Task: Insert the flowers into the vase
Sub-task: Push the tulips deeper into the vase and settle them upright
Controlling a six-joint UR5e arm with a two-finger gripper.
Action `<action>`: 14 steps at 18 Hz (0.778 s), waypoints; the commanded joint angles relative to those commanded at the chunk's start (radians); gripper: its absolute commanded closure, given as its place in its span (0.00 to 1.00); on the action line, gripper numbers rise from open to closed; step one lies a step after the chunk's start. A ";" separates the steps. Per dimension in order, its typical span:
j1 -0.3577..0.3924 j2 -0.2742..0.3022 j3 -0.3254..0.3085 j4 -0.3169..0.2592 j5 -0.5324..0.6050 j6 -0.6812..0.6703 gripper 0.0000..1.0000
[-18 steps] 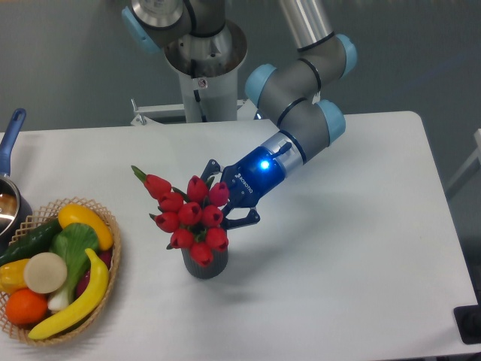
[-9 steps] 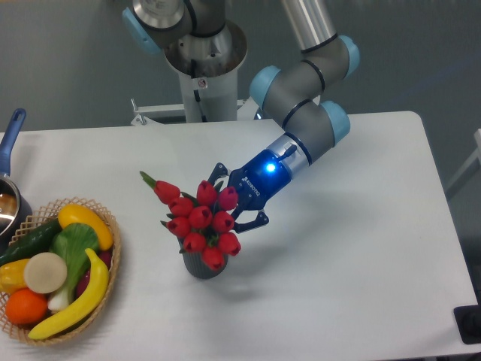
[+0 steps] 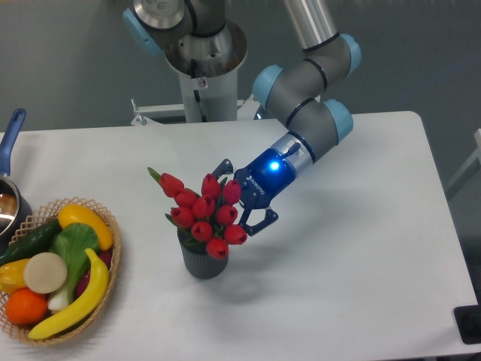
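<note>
A bunch of red tulip flowers (image 3: 201, 213) with green leaves sits tilted in the mouth of the small dark grey ribbed vase (image 3: 203, 262), which stands near the table's middle. The buds cover most of the vase's opening, so I cannot tell how deep the stems reach. My gripper (image 3: 235, 198) comes in from the upper right with its blue light on. Its two dark fingers stand on either side of the bunch's right end, opened wide. The stems are hidden behind the buds.
A wicker basket (image 3: 114, 248) with a banana, an orange, a cucumber and other produce sits at the front left. A metal pot (image 3: 6, 204) with a blue handle (image 3: 13, 125) is at the left edge. The arm's base (image 3: 203, 64) stands at the back.
The gripper and the flowers have moved together to the right and slightly down, bringing the bunch more squarely over the vase's mouth. The vase has stayed in place.
</note>
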State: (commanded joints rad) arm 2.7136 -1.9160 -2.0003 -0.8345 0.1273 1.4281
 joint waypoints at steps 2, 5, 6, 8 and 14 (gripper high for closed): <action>0.002 0.020 0.000 0.000 0.003 0.000 0.00; 0.003 0.074 -0.005 -0.002 0.076 -0.002 0.00; 0.003 0.087 -0.011 -0.002 0.109 -0.002 0.00; 0.005 0.120 -0.014 -0.003 0.165 -0.003 0.00; 0.023 0.221 -0.023 -0.006 0.405 -0.002 0.00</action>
State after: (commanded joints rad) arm 2.7365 -1.6952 -2.0233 -0.8406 0.5319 1.4266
